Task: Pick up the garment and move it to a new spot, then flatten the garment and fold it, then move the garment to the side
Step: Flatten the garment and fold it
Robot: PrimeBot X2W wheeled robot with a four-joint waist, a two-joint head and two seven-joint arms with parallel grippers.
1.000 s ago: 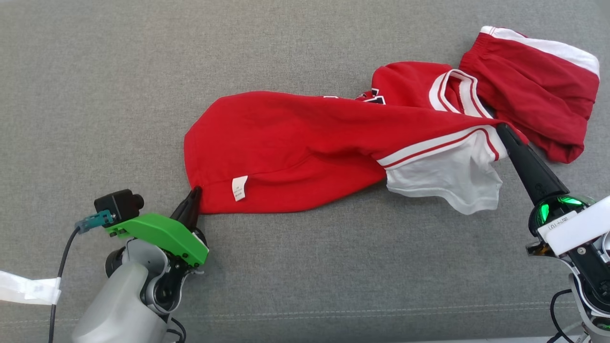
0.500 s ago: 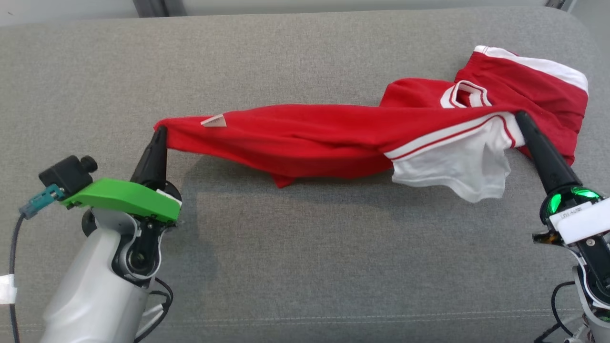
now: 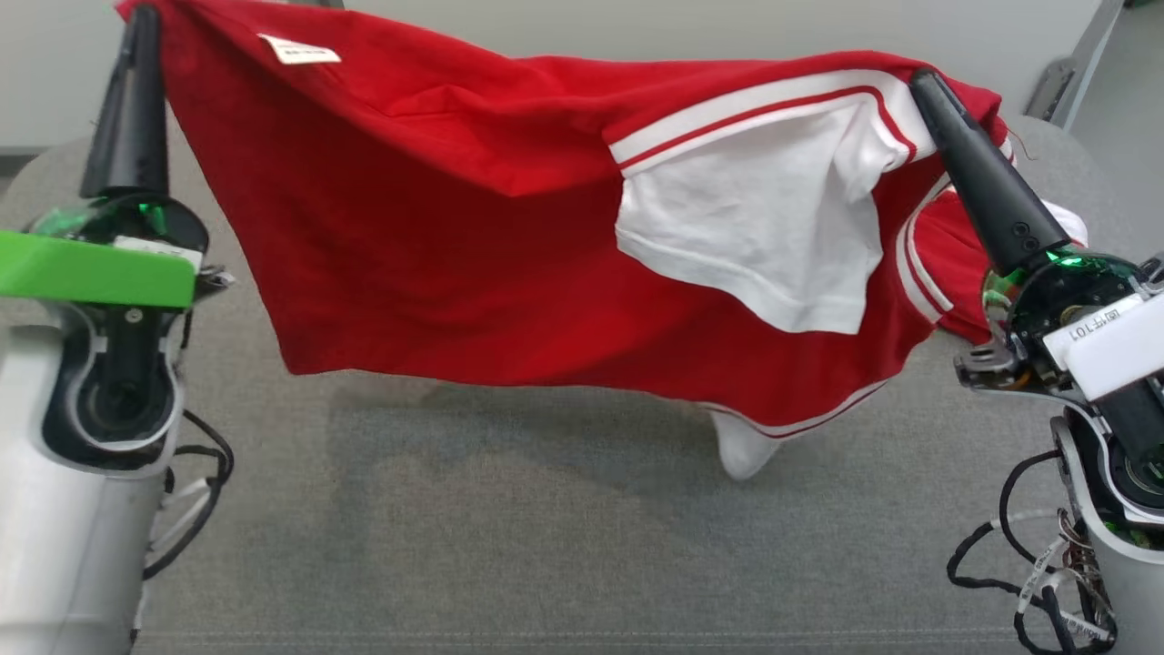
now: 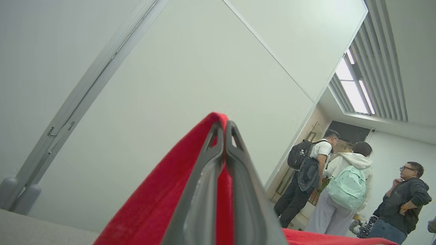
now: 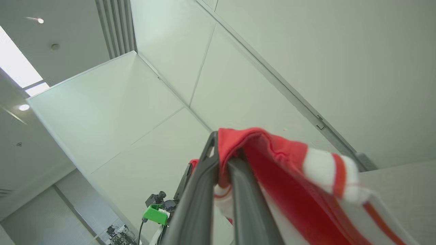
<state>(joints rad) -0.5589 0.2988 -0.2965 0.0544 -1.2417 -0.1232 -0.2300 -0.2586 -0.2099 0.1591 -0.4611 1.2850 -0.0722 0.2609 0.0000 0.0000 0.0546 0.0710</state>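
The garment [image 3: 436,246] is a red shirt with white sleeves and striped trim, hanging stretched in the air between both arms above the grey cushion [image 3: 546,546]. My left gripper [image 3: 144,23] at the upper left is shut on its red hem corner, near a white label [image 3: 298,50]. At the upper right my right gripper [image 3: 920,84] is shut on the striped shoulder edge. The lowest sleeve tip [image 3: 741,455] touches the cushion. The left wrist view has red cloth [image 4: 163,200] pinched between closed fingers [image 4: 207,190]; the right wrist view shows red and white fabric [image 5: 293,177] draped over the fingers [image 5: 204,190].
The grey cushion spreads beneath the hanging shirt. A pale wall [image 3: 637,27] runs behind it. Three people [image 4: 347,187] stand in a doorway far off in the left wrist view. Black cables [image 3: 1018,564] hang by my right arm.
Both arms rose, lifting the shirt off the cushion until it hangs spread between them. The head camera tilted up, so the wall behind now shows.
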